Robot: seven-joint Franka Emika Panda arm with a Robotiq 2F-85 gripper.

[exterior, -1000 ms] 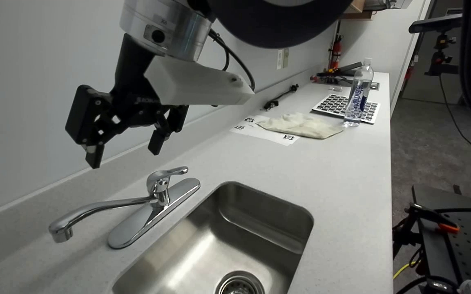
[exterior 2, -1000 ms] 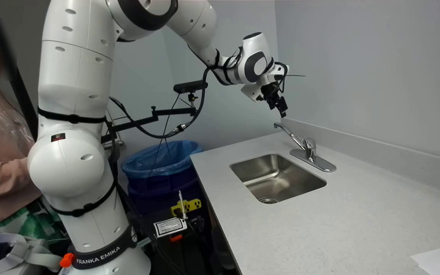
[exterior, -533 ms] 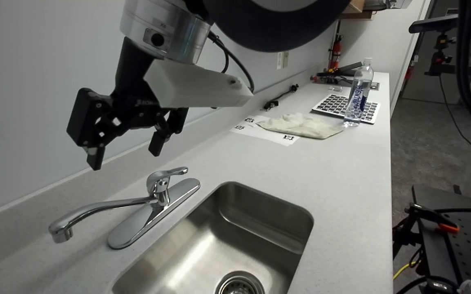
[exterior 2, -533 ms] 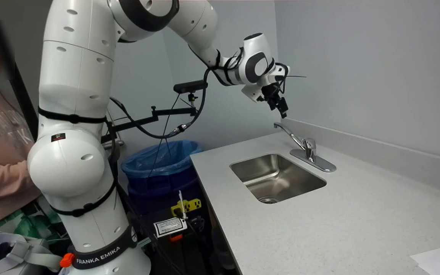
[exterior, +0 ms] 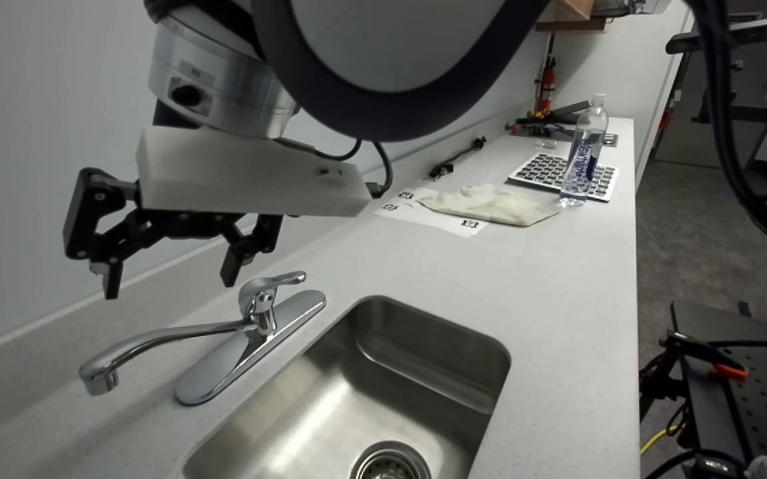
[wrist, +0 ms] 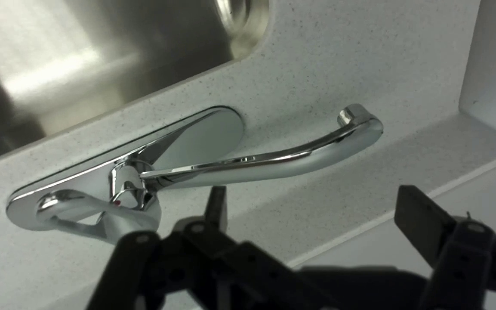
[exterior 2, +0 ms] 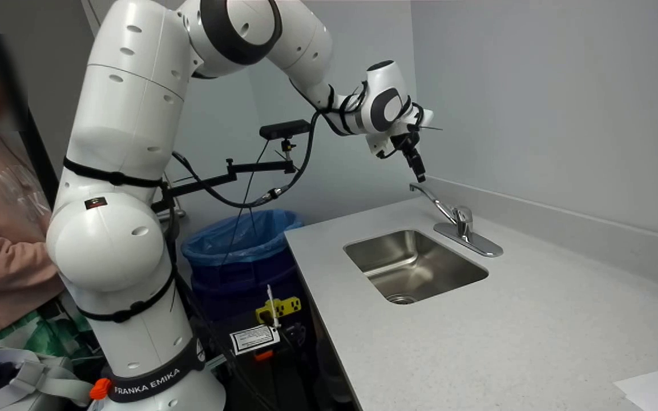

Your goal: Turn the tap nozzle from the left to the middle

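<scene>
The tap nozzle [exterior: 157, 338] is a slim chrome spout with a downturned tip. It points away from the sink [exterior: 423, 352], along the wall side of the counter, and shows in both exterior views [exterior 2: 432, 200]. In the wrist view the nozzle [wrist: 273, 165] runs across the middle, with its tip at the right. My gripper [exterior: 170, 291] is open and empty, above the nozzle and apart from it, tips pointing down. In the wrist view the gripper's fingers [wrist: 312, 193] are wide apart, below the nozzle in the picture. The short lever handle [exterior: 283, 279] sits atop the faucet.
The wall [exterior: 57, 166] and backsplash [exterior 2: 562, 217] stand close behind the faucet and gripper. A cloth [exterior: 489, 205], a water bottle [exterior: 584, 156] and a checkered board [exterior: 543, 169] lie farther along the counter. A person [exterior 2: 9, 228] stands behind the arm.
My gripper has moved down and turned, and in an exterior view it has shifted left, closer to the nozzle. The wrist has tilted. The nozzle has not moved.
</scene>
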